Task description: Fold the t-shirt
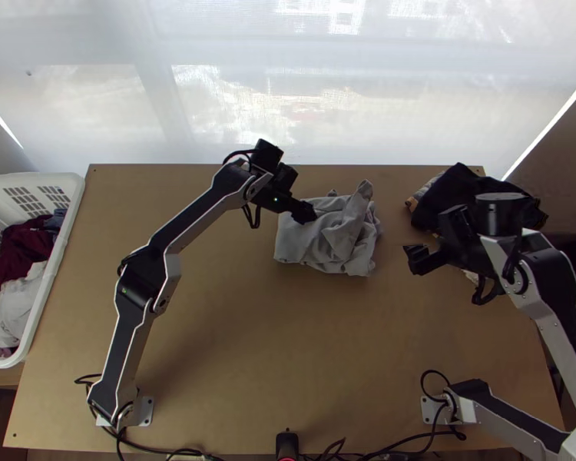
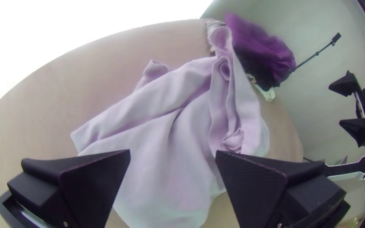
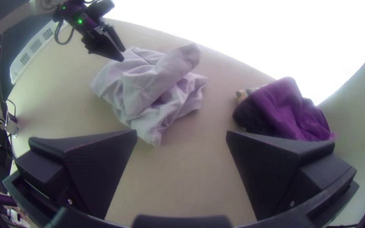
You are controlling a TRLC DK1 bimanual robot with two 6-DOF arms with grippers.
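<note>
The grey t-shirt (image 1: 330, 237) lies bunched and wrinkled on the table's far half, a raised fold along its right side. My left gripper (image 1: 306, 213) is over the shirt's upper left part; in the left wrist view this left gripper (image 2: 173, 154) stands open above the cloth (image 2: 161, 169). Off to the right of the shirt is my right gripper (image 1: 418, 257), apart from it. The right wrist view has the right gripper (image 3: 181, 134) open with nothing between its fingers, and the shirt (image 3: 148, 84) lying beyond.
A dark pile of clothes (image 1: 461, 196) lies at the table's far right, partly beneath the right arm. The white basket (image 1: 61, 253) with garments stands at the left edge. Bare table (image 1: 265, 346) lies in front of the shirt, with cables along the near edge.
</note>
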